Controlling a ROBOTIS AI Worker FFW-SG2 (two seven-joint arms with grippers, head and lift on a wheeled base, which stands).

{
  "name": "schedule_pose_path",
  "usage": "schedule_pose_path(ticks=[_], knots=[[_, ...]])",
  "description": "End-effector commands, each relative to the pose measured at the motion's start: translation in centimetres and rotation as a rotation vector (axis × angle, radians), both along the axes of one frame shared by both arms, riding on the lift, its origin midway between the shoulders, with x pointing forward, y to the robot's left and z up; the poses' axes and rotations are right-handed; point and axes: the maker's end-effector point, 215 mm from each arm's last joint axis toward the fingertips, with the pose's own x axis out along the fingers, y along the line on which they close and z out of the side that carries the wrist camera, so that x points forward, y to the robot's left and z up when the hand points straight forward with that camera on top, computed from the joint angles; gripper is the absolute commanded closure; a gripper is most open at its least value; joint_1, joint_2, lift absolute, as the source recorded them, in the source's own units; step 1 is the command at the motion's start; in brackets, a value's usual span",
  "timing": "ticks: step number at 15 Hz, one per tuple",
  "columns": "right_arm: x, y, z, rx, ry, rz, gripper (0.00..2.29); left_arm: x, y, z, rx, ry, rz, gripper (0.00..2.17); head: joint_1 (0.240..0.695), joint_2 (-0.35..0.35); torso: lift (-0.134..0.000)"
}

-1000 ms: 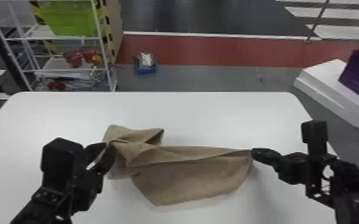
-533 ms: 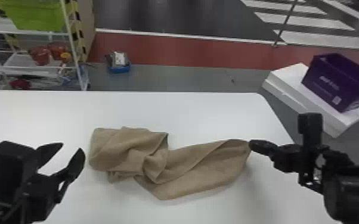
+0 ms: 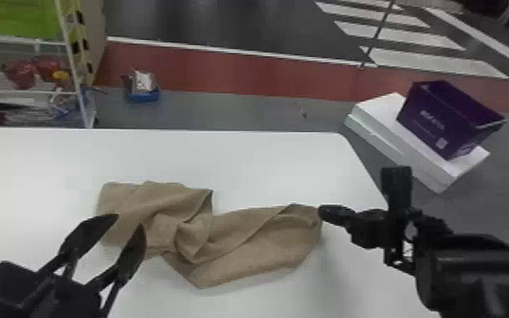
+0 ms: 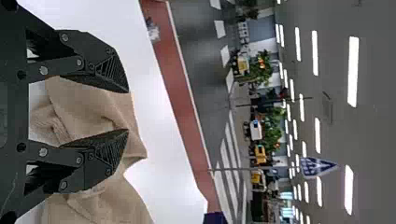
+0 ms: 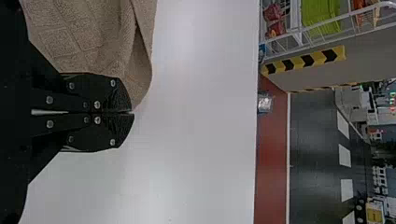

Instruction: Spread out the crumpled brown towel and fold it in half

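Left gripper (image 3: 127, 223): fingers apart, above towel (image 3: 241, 266) at 9 o'clock. Right gripper (image 3: 324, 213): 3 o'clock, fingers together — apparently clamped on towel edge.

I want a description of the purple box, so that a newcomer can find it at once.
Follow the white table to its far right corner, then look past it. There a white slab carries the purple box, open at the top; its dark colour stands out against the slab.
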Motion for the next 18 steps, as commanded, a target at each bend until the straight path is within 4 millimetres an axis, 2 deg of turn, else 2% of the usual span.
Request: schedule_pose_path(ticks=[1,4,6,9,16,18], knots=[[-1.1,1.3,0.0,0.016,0.005,0.016,1.45,-0.4,-2.6,-0.6,0.004,-0.015,-0.039,0.7,0.695,-0.281,-0.123],[-2.1,2.9,0.4,0.038,-0.006,0.041,1.45,-1.2,-5.5,-2.2,0.015,0.01,-0.09,0.7,0.695,-0.306,-0.123],[-2.4,3.9,1.0,0.049,-0.016,0.058,1.45,-0.8,-6.5,-3.4,0.039,0.013,-0.096,0.7,0.695,-0.319,-0.123],[-2.2,3.6,1.3,0.047,-0.021,0.051,1.45,-0.6,-6.5,-4.5,0.049,0.027,-0.097,0.7,0.695,-0.329,-0.123],[-2.0,3.7,1.4,0.046,-0.021,0.052,1.45,1.9,-6.6,-7.0,0.065,0.051,-0.087,0.7,0.695,-0.325,-0.123],[-2.0,3.2,1.4,0.045,-0.022,0.044,1.45,2.5,-6.1,-7.3,0.065,0.064,-0.076,0.7,0.695,-0.322,-0.123]])
